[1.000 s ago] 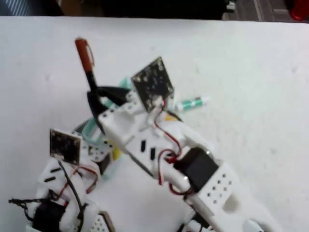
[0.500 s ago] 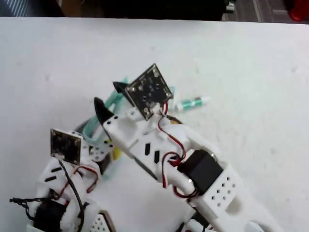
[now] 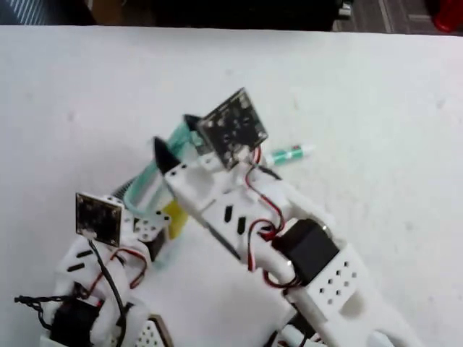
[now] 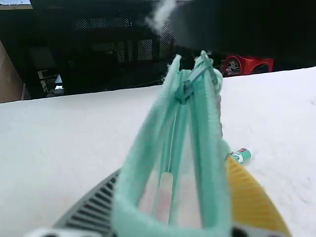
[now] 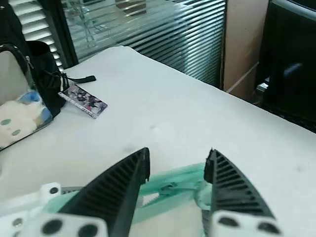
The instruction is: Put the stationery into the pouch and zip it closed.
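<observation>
The right hand [image 5: 177, 153] now hangs spread and empty just above the teal mesh pouch [image 3: 145, 181]. The red-capped pen it held upright a second ago is gone from its grip, most likely dropped into the pouch. The left hand [image 4: 173, 168] pinches the pouch's rim, holding the mouth up and open, with the zip not yet drawn. Farther out on the bench [image 3: 362, 87], a green-and-white tube [image 3: 288, 154] lies apart from the pouch, probably the next item to collect before zipping.
</observation>
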